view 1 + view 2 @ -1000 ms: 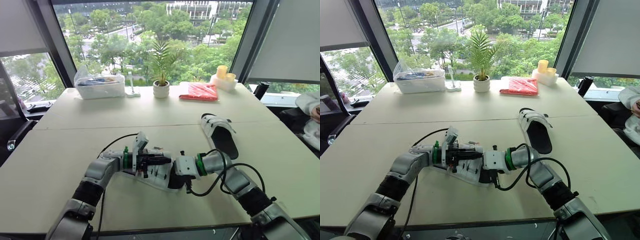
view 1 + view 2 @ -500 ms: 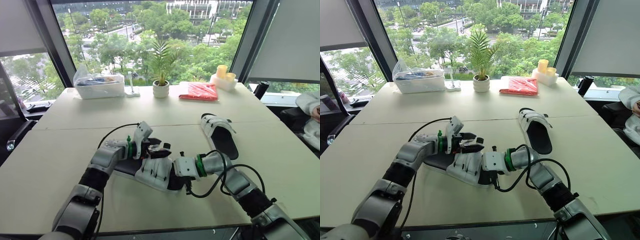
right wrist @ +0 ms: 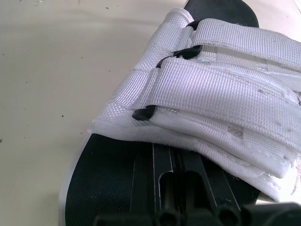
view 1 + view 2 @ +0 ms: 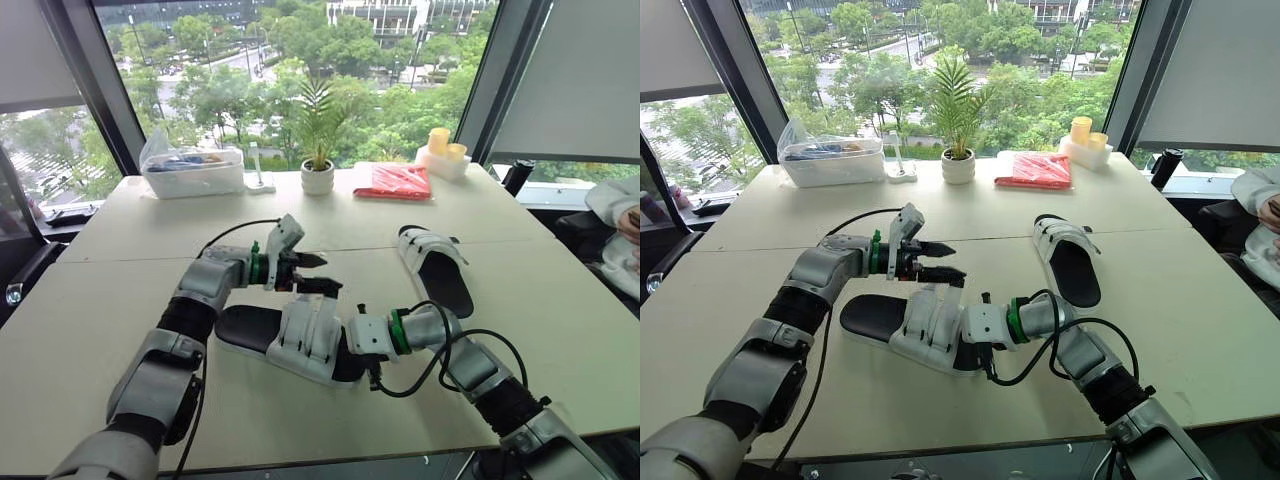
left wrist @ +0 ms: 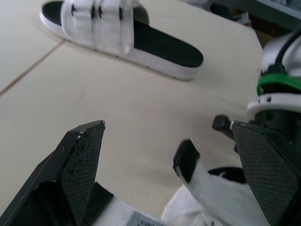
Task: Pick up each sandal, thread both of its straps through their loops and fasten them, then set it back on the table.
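Head and wrist views, one moment.

**Left gripper** point(image 4: 322, 273): I hold it over the pale beige table point(image 4: 110, 330), just beyond the near sandal. Its two black fingers point(image 5: 82, 155) are spread wide and hold nothing. In the left wrist view, a white strap end with a black tip point(image 5: 188, 162) rises between them and touches neither.

**Right gripper** point(image 4: 352, 345): It is clamped on one end of the near white-strapped, black-soled sandal point(image 4: 295, 340). In the right wrist view, a finger lies along the black footbed under the upper.

**Near sandal:** It lies on the table between my two arms, near the front edge. Two white webbing straps point(image 3: 221, 89) cross its upper, with black loops point(image 3: 141, 113) showing at their edge. I cannot tell whether they are fully fastened.

**Second matching sandal** point(image 4: 437, 268): It rests flat on the table, sole down, apart from both grippers, on my right and farther back.

**Far edge, by the window:** a clear plastic tub point(image 4: 192, 172), a small potted palm in a white pot point(image 4: 318, 172) and a red packet point(image 4: 398, 182).
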Controlling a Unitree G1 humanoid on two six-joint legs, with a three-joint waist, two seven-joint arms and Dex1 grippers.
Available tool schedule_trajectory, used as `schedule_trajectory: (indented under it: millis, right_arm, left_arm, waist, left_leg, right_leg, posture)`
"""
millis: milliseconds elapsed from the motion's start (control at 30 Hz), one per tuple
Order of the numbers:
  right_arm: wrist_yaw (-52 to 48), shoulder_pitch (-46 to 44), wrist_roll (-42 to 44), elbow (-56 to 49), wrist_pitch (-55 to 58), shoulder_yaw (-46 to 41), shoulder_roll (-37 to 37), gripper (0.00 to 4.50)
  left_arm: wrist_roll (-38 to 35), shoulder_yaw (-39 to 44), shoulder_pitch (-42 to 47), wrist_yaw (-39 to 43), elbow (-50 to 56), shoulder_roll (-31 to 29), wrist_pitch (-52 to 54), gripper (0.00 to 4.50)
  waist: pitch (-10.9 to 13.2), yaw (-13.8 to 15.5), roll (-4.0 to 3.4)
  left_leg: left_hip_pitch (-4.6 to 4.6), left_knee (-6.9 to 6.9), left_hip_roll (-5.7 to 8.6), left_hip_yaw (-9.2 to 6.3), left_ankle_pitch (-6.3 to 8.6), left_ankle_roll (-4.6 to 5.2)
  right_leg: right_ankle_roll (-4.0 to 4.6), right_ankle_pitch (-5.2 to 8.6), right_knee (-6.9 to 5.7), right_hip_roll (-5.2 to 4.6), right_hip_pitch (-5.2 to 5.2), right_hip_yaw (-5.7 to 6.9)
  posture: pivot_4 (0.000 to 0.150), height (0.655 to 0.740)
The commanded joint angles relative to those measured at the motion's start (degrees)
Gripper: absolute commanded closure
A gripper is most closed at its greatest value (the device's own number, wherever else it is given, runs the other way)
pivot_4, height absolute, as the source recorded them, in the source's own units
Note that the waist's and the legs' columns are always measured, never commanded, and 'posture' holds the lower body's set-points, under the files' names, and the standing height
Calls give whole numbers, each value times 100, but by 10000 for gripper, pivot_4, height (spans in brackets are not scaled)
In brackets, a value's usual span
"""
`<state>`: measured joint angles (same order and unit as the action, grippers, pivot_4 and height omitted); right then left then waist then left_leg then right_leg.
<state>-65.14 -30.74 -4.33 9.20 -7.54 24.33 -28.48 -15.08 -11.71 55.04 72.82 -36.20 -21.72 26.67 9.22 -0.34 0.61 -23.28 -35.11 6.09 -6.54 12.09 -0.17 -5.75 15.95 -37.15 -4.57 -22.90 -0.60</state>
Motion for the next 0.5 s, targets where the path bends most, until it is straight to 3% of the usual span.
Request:
schedule_trajectory:
  millis: [33, 133, 233, 433, 500]
  right_arm:
    - [-103, 195, -190, 67, 114, 217, -88, 45000]
    - [-85, 244, -186, 5, 149, 209, -108, 45000]
    - [-72, 285, -186, -53, 184, 193, -138, 45000]
    - [-60, 332, -183, -132, 239, 172, -180, 45000]
    - [-59, 339, -181, -143, 249, 168, -189, 45000]
  left_arm:
    - [241, -140, 181, 378, -216, -29, -501, 718]
    - [403, -193, 199, 460, -437, 53, -766, 718]
    - [469, -130, 240, 457, -595, 158, -1018, 8700]
    - [428, 9, 283, 599, -685, 277, -1394, 37849]
    - [366, 58, 255, 721, -604, 293, -1499, 44730]
  waist:
    - [0, -5, 0]
    - [0, -11, 1]
    - [1, -9, 1]
    - [1, -22, 1]
    - [0, -14, 1]
  left_leg:
    - [0, 0, 1, 0, 0, 0]
    - [-4, -1, 1, 0, 0, 0]
    - [-5, -1, 2, -1, 1, 1]
    - [-9, -1, 3, -1, 2, 3]
    - [-9, -1, 4, 0, 2, 3]
  right_leg:
    - [0, 0, 0, -1, 0, 0]
    - [0, 0, 0, -2, -4, 0]
    - [0, 0, 0, -3, -4, 0]
    - [-1, 0, 0, -4, -10, 0]
    - [-1, 0, 0, -5, -9, 0]
  posture:
    - [1500, 7400]
    - [1500, 7400]
    - [1500, 7400]
    - [1500, 7400]
    - [1500, 7400]
